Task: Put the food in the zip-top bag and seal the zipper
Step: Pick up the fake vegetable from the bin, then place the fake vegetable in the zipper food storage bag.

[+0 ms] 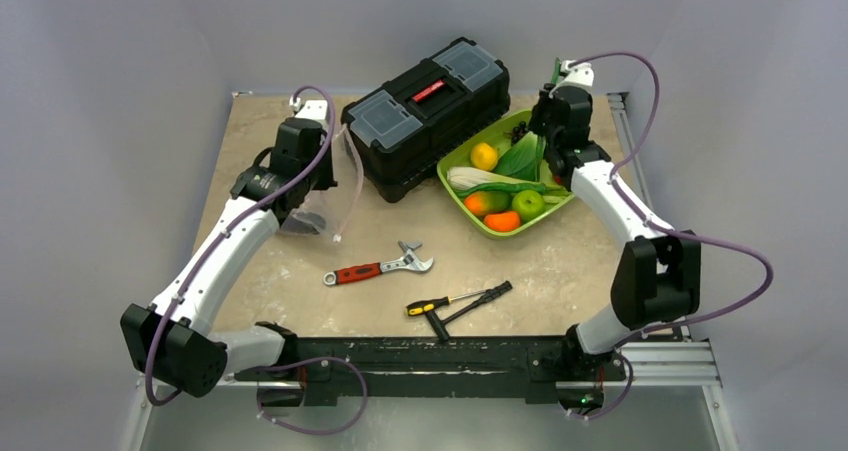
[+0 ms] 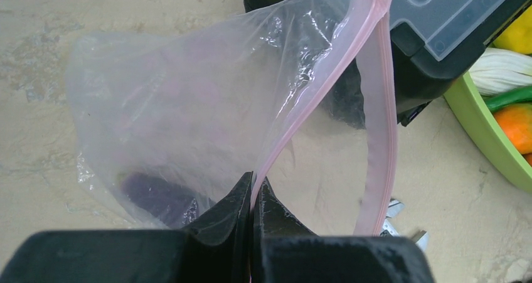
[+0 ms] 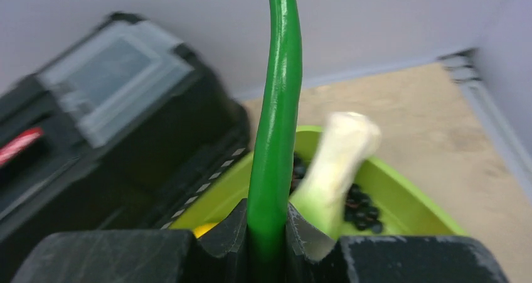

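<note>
The clear zip-top bag (image 2: 188, 120) hangs open beside the toolbox, and also shows in the top view (image 1: 335, 186). My left gripper (image 2: 253, 192) is shut on one lip of its pink zipper (image 2: 383, 107); the other lip bows away. A dark purple piece (image 2: 157, 195) lies inside the bag. My right gripper (image 3: 268, 217) is shut on the slim green pod (image 3: 276, 107) and holds it above the far end of the lime-green tray (image 1: 455, 186). A yellow fruit (image 1: 484, 156), green apple (image 1: 527, 204), orange fruit (image 1: 502, 221) and black grapes (image 1: 519, 131) lie in the tray.
A black toolbox (image 1: 425, 116) stands between the bag and the tray. A red-handled wrench (image 1: 378, 268) and screwdrivers (image 1: 460, 301) lie on the table nearer the arm bases. A white-and-green vegetable (image 3: 332, 164) lies in the tray below the pod.
</note>
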`<state>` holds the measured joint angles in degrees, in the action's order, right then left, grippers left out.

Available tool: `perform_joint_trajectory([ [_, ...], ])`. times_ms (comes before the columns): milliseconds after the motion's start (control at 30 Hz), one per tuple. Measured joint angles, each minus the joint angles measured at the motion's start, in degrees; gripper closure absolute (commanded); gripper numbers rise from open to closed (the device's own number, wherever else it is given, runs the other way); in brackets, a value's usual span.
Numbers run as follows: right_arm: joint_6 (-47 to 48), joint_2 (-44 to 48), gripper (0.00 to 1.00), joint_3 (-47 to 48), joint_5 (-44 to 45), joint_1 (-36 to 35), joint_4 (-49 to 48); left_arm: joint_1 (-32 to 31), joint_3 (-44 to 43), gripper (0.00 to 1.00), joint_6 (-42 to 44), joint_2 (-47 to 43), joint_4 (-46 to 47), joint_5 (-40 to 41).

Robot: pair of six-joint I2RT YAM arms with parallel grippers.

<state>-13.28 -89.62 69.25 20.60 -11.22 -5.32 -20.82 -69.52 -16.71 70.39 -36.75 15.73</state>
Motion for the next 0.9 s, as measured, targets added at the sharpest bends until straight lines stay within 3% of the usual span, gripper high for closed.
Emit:
perform_joint_trajectory([
  [267, -8.8, 3.9, 1.0, 1.6, -36.3, -1.7, 5.6, 0.0, 0.0, 1.0, 0.4, 1.0, -1.1, -2.5],
  [433, -10.1, 4.0, 1.0, 1.6, -52.0, -11.6, 12.8, 0.0, -0.2, 1.0, 1.0, 1.0, -1.6, -2.9],
  [733, -5.5, 3.0, 1.0, 9.2, -57.7, -28.2, 31.7, 0.0, -0.2, 1.0, 1.3, 1.0, -1.7, -3.5],
  [900, -8.9, -1.2, 1.0, 13.3, -57.6, -32.5, 32.5, 0.0, -0.1, 1.0, 1.3, 0.8, -1.5, -3.6],
])
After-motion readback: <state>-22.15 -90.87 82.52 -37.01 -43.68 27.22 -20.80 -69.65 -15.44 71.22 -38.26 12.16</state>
